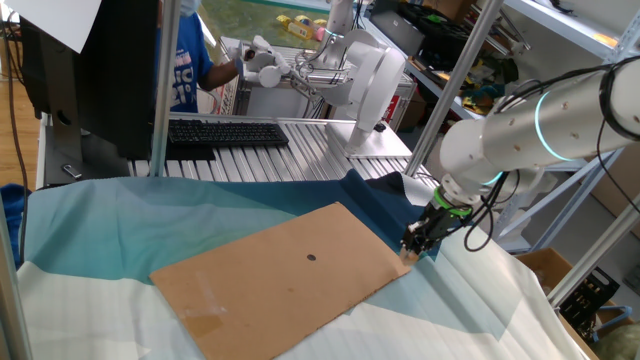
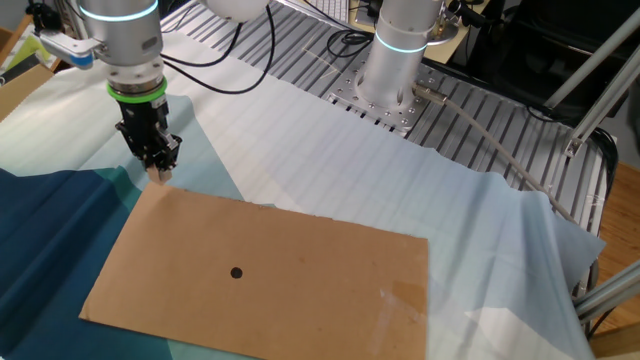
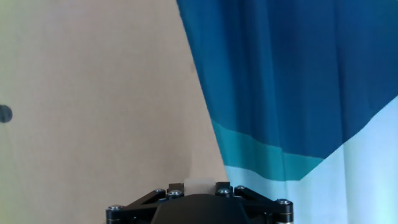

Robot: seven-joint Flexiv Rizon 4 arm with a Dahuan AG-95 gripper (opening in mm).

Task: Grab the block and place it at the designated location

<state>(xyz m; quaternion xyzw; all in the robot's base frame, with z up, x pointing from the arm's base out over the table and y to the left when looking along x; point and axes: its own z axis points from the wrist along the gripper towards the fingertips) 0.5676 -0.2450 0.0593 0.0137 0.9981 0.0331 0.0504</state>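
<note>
The block [image 3: 199,185] is a tiny tan cube that sits between my fingertips at the bottom edge of the hand view. It also shows under the fingers in one fixed view [image 1: 408,257] and in the other fixed view [image 2: 158,178]. My gripper [image 1: 411,249] [image 2: 157,170] [image 3: 199,186] is shut on it, low over the corner of the brown cardboard sheet [image 1: 260,285] [image 2: 320,270] [image 3: 93,81]. The designated location, a dark dot [image 1: 311,257] [image 2: 236,272] [image 3: 4,114], lies near the sheet's middle, well away from the gripper.
Blue and pale teal cloths [image 2: 40,210] [image 3: 298,74] cover the table around the sheet. A keyboard [image 1: 225,131], another robot base [image 2: 395,60], metal frame posts [image 1: 465,70] and a person [image 1: 185,60] are at the back.
</note>
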